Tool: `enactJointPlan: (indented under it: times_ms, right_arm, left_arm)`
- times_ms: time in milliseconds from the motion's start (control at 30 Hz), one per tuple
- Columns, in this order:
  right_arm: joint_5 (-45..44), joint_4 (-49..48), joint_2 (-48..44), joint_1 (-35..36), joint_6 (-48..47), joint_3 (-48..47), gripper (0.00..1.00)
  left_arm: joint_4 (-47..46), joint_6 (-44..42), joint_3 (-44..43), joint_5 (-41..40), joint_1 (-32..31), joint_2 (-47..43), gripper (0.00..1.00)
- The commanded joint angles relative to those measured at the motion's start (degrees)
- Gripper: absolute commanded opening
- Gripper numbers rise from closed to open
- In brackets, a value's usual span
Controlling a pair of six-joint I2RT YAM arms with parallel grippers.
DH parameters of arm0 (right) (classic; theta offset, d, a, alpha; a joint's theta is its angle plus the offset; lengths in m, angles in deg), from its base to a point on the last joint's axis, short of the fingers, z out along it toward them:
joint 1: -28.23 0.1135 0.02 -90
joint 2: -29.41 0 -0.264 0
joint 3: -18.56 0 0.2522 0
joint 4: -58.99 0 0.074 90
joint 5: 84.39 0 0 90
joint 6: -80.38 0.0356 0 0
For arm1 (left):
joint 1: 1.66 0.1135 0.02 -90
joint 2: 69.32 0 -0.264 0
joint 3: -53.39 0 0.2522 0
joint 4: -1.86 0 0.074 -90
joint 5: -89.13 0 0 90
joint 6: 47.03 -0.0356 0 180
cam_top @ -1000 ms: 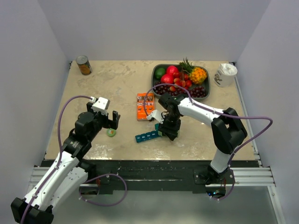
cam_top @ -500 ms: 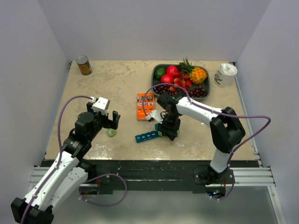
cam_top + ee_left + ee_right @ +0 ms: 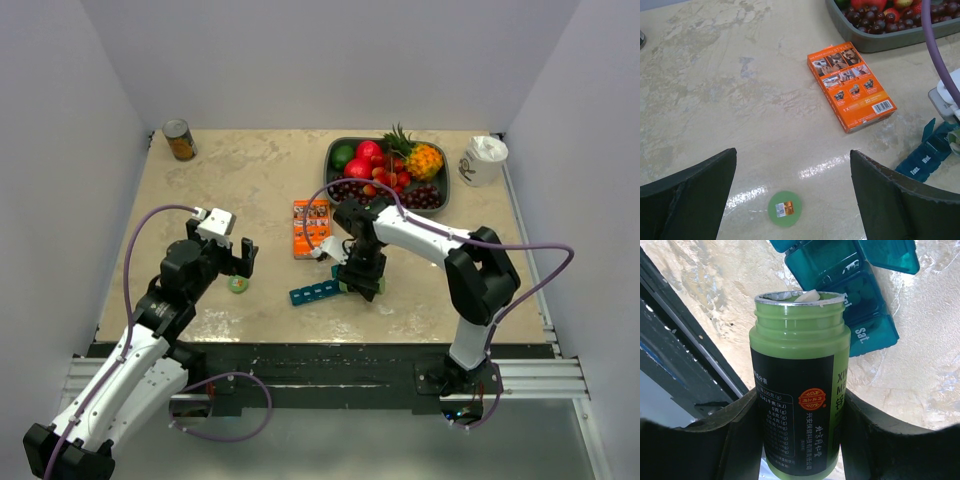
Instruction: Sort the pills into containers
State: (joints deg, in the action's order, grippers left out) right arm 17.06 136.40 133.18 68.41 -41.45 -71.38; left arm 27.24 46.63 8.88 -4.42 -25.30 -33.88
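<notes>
**Tabletop and room, pill rig right now**

Surface is a glossy beige marbled tabletop (image 3: 250, 190), boxed in by plain pale walls (image 3: 330, 60) on three sides. Lower centre of the frame lies the teal pill organiser (image 3: 315, 292), some lids flipped open. Over it the right gripper (image 3: 362, 283) is clamped on an open green bottle (image 3: 800, 405), mouth just beside the open compartments. Lower left, the left gripper (image 3: 238, 258) hangs spread wide above a green cap (image 3: 785, 209). There's an orange box (image 3: 310, 228) mid-frame, with a fruit tray (image 3: 336, 150) and a can (image 3: 179, 140) along the top

Plain pale grey walls (image 3: 330, 60) enclose a beige marbled tabletop (image 3: 250, 180) on three sides; a black metal rail (image 3: 320, 365) runs along its near edge, and soft glare (image 3: 822, 167) shines on the glossy surface
</notes>
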Motion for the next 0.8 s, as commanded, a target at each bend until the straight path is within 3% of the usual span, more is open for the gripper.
enactJointPlan:
  times_ms: [0,767]
  right_arm:
    - [-0.4,2.1,0.3,0.5,1.1,-2.7,0.0]
    - [-0.4,4.3,2.1,0.9,1.7,-4.0,0.0]
  left_arm:
    - [-2.4,-0.7,-1.8,0.6,0.3,-0.5,0.99]
    - [-2.5,-0.8,-1.7,0.7,0.3,-0.6,0.99]
